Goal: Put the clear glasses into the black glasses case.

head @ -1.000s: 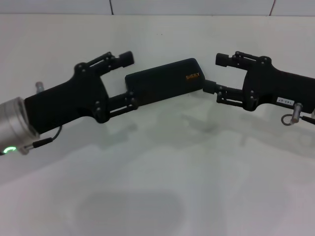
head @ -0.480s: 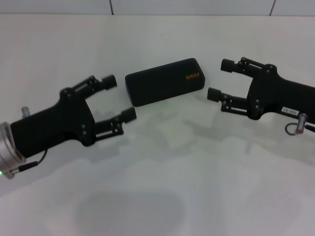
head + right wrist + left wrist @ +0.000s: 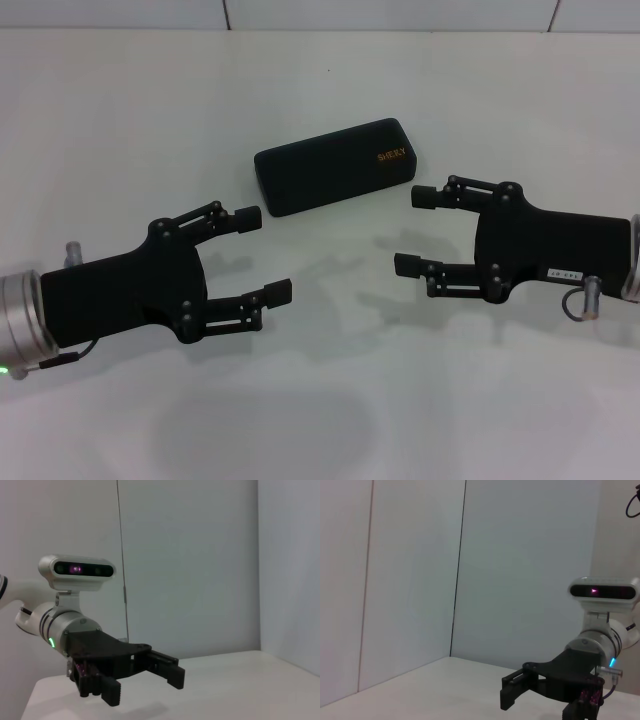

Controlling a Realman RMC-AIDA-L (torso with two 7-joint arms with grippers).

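Both grippers are drawn back from the black glasses case [image 3: 335, 165], which is left closed on the table [image 3: 330, 400]; the left gripper [image 3: 262, 254] and right gripper [image 3: 411, 229] are held spread, grasping nothing

Left claw [image 3: 262, 253] and right claw [image 3: 416, 230] face inward — both spread wide.

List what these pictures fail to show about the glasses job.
- The clear glasses: in no view; the shut lid of the black glasses case would hide them if they are inside.
- Case lining: hidden by the same lid, head view.
- Case: outside both wrist views, which face the walls.
- Left tool and right tool: both open, holding nothing.
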